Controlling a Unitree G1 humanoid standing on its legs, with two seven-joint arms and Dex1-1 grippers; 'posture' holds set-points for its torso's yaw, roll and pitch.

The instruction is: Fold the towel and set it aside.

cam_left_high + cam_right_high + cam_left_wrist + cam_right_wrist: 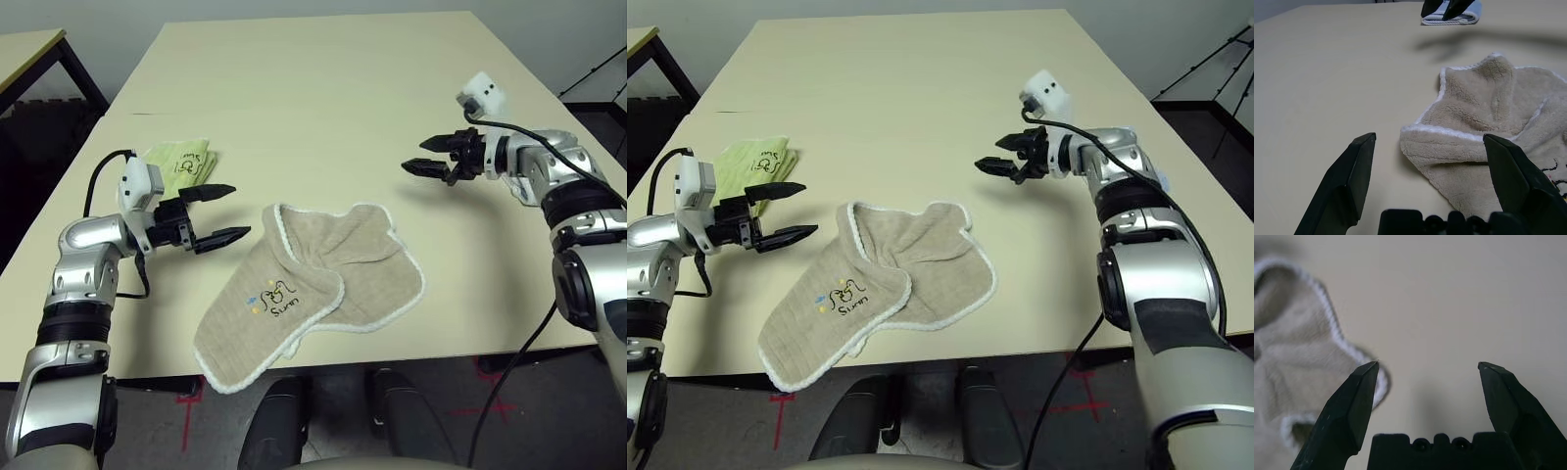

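One beige towel (313,284) lies rumpled near the cream table's (313,88) front edge, one lime-green towel (181,162) behind-left; left gripper (223,212) and right gripper (423,157) spread, empty

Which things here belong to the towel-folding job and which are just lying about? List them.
Job:
- beige towel, crumpled near the table's front edge
- left tool, open, empty
- right tool, open, empty

Lying about:
- green folded towel
- light blue folded towel
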